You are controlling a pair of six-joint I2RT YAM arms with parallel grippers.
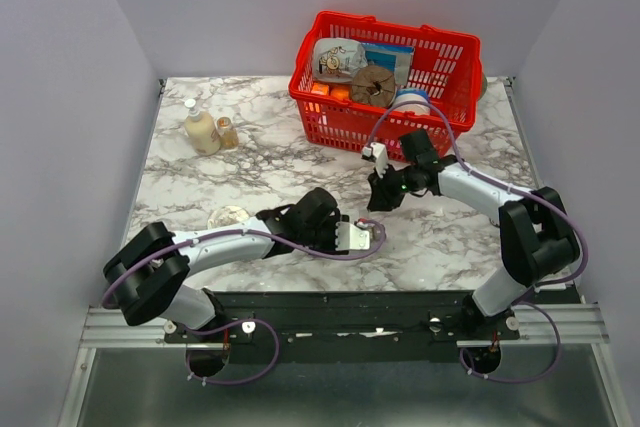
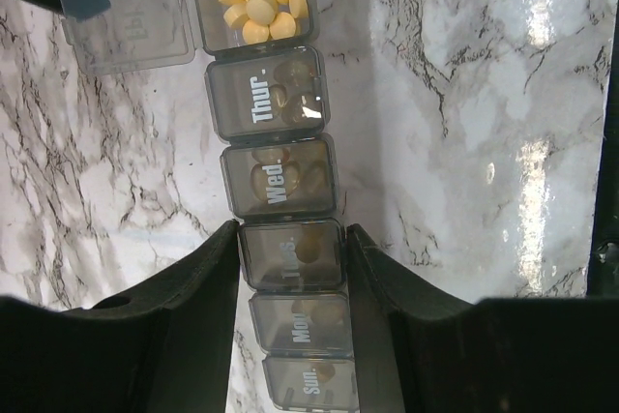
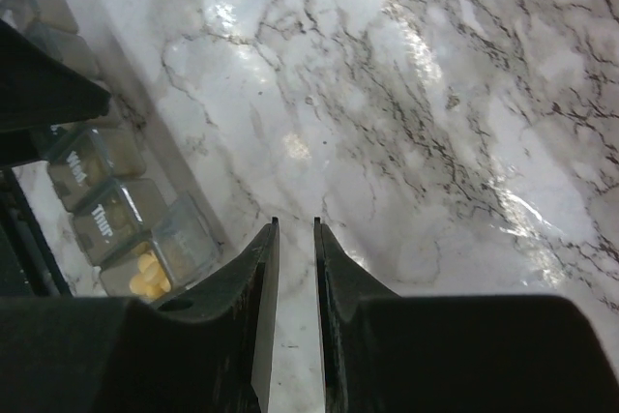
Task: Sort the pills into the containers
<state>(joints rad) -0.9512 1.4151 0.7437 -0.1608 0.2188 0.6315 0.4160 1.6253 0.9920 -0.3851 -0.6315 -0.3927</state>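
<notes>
The containers (image 2: 280,186) lie flat on the marble tabletop (image 2: 464,142) near its middle, just ahead of the arm bases and well short of the red basket (image 1: 385,77). The left gripper (image 2: 292,232) is closed on the strip. Its fingers (image 2: 184,297) press the two long sides at the compartment marked Tues, with Mon and Sun running back between them and Wed and Thur lying ahead. Beyond Thur, one compartment has its clear lid (image 2: 126,24) flipped out sideways and is heaped with yellow pills (image 2: 259,9).

The right gripper (image 3: 295,222) hangs over bare marble near that open end. It is nearly closed, with only a thin slit between its fingers, and I see nothing in it (a pill tucked there would be hard to spot from this angle).

I judge the strip to be light, stiff, hard plastic with smooth walls, so on polished stone it would skid or pivot under any sideways poke. Clamping across the narrow width, as the left gripper does, looks like the right hold, though the far open end could swing. The lid hinges look thin, so I would push on a lid's free edge rather than lever near the hinge. The pills seem small, hard and slippery, and call for a light pinch.
</notes>
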